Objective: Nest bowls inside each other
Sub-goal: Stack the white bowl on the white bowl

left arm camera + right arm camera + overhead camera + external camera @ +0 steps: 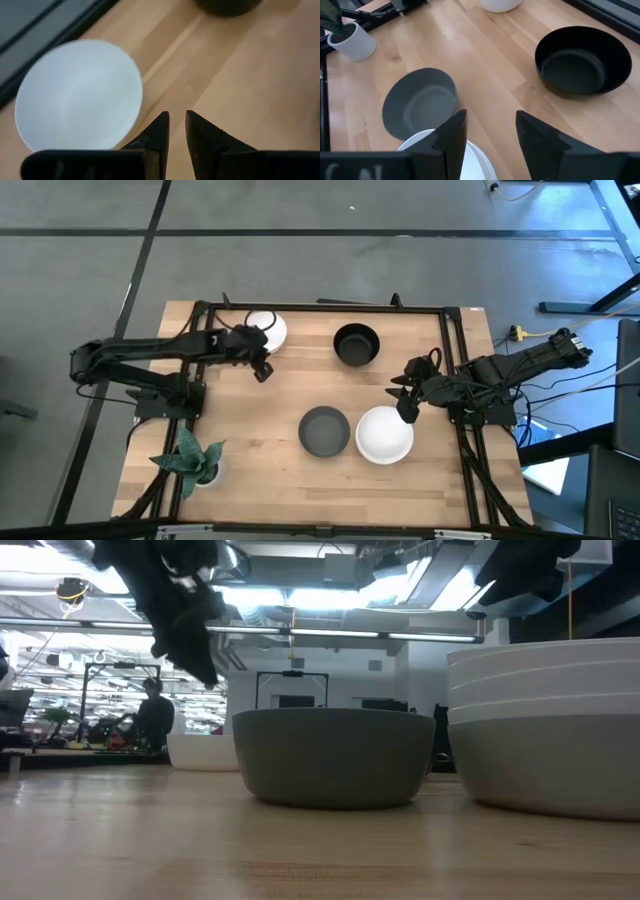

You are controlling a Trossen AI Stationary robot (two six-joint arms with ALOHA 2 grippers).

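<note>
Wooden tabletop (260, 440) carried four bowl sites: a white stack (385, 434) close beside the grey bowl (324, 430), a black bowl (356, 344) apart behind, a single white bowl (268, 330) far left. Right gripper (407, 392) hung apart over the stack's rim; left gripper (262, 367), fingers nearly together, sat beside the single bowl. Pinching one wall squarely would serve; bare wood mid-table gave room.
</note>
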